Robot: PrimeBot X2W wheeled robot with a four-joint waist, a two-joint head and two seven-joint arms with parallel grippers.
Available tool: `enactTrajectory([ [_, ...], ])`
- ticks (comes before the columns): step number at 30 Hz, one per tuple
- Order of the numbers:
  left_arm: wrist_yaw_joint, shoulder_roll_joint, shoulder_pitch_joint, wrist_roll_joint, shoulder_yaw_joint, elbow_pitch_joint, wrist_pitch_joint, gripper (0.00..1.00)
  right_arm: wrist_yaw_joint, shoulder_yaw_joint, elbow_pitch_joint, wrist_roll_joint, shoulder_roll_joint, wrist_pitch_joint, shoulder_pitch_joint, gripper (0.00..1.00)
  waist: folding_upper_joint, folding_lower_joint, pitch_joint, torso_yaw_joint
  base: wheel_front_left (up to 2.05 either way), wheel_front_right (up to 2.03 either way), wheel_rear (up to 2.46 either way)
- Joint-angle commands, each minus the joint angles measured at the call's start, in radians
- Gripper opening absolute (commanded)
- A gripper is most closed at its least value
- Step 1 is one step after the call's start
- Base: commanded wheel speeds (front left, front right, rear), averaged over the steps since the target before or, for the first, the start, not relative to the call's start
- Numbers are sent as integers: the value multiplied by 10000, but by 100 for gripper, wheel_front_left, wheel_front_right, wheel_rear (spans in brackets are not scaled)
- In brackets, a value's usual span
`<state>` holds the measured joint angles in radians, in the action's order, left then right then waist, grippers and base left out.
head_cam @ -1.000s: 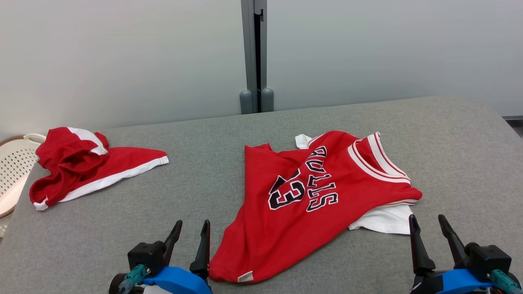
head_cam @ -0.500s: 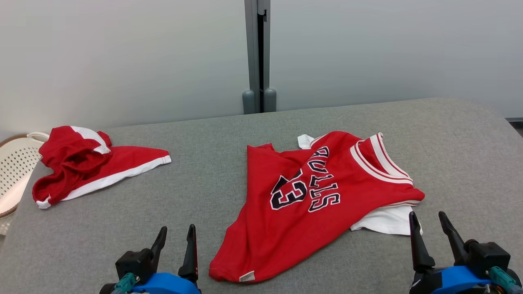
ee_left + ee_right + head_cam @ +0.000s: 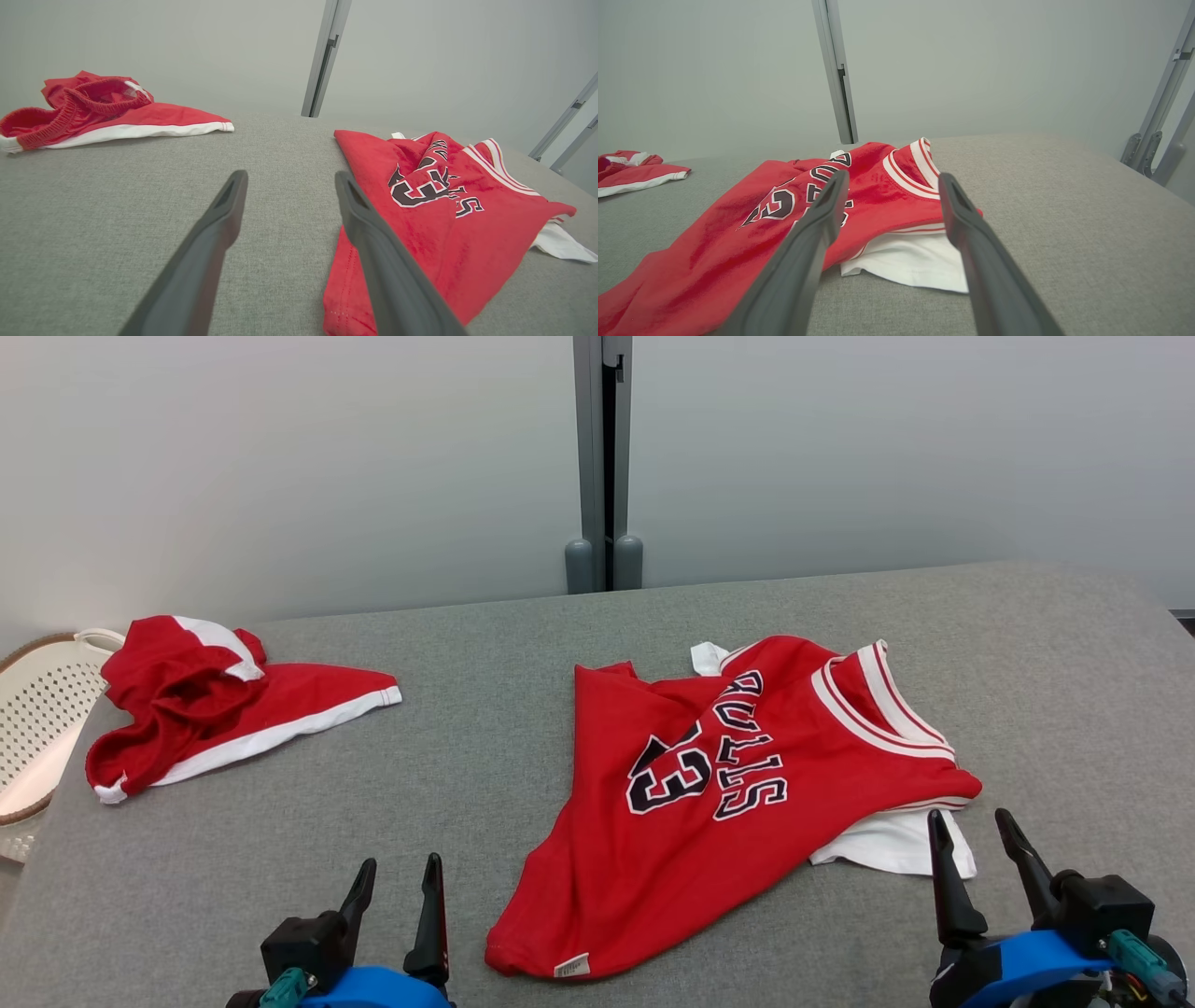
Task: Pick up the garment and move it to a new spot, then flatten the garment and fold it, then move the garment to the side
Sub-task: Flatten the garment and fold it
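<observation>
So far: little of the task looks done. The red jersey (image 3: 747, 784) lies rumpled and skewed on the grey surface (image 3: 467, 803), neither flattened nor folded. Whether this is already its new spot cannot be told.
Left to do: by my reading, the flattening, the fold and the move to the side.
Jersey: right of the surface's middle, with the number 23 and the lettering facing up. The striped neckline points to the far right. A hem corner with a small label (image 3: 572, 966) points to the near edge.
White layer (image 3: 887, 845): pokes out from under the jersey's near right side.
Left claw (image 3: 400, 863): spread and empty, at the near edge. It sits just left of the labelled hem corner and apart from the cloth in the head view.
Right claw (image 3: 968, 816): spread and empty. Its tips are just before the white layer, which lies ahead between the fingers in the right wrist view.
Elsewhere: red shorts (image 3: 215, 700) with white trim lie far left, well apart from the jersey. A white perforated basket (image 3: 37, 709) stands beyond the surface's left edge.
</observation>
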<state>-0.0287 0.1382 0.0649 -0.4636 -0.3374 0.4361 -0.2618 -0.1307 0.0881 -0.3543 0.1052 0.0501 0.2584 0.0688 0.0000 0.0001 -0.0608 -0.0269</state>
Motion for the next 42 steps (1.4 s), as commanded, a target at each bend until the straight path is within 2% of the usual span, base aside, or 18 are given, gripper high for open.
enactTrajectory([
  [1, 36, -35, -72, 96, 49, 10, -46, 100, -1, -2, -25, -9, 6, 61, 139, 100, 0, -1, 0, 6, 0, 0, 0],
  [13, 91, -127, -166, 397, 162, 281, 21, 100, -1, -81, -136, 52, 6, 76, 102, 100, 0, -1, 0, 23, 0, 0, 0],
  [25, -472, -656, 122, -405, -456, 820, 3075, 100, -1, -239, -165, 57, 8, 77, 4, 100, 0, -1, 209, -84, 0, 0, 0],
  [35, -680, -713, 434, -408, -760, 1187, 3638, 100, -1, -273, -239, 22, 6, 81, 182, 100, 0, -1, 581, -385, 0, 0, 0],
  [36, -669, -715, 472, -421, -769, 1243, 3664, 94, -1, -271, -246, 15, 6, 82, 207, 100, 0, -1, 627, -410, 0, 0, 0],
  [37, -646, -717, 512, -422, -792, 1295, 3678, 77, -1, -261, -248, 15, 6, 82, 240, 100, 0, -1, 678, -430, 0, 0, 0],
  [39, -611, -727, 598, -461, -798, 1341, 3620, 49, -1, -239, -261, 6, 6, 83, 288, 100, 0, -1, 774, -450, 0, 0, 0],
  [41, -572, -732, 682, -504, -819, 1384, 3566, 40, -1, -200, -305, -37, 6, 83, 307, 100, 0, -1, 857, -448, 0, 0, 0],
  [42, -547, -738, 727, -515, -831, 1405, 3533, 25, -1, -149, -375, -99, 6, 82, 328, 100, 0, -1, 898, -443, 0, 0, 0],
])
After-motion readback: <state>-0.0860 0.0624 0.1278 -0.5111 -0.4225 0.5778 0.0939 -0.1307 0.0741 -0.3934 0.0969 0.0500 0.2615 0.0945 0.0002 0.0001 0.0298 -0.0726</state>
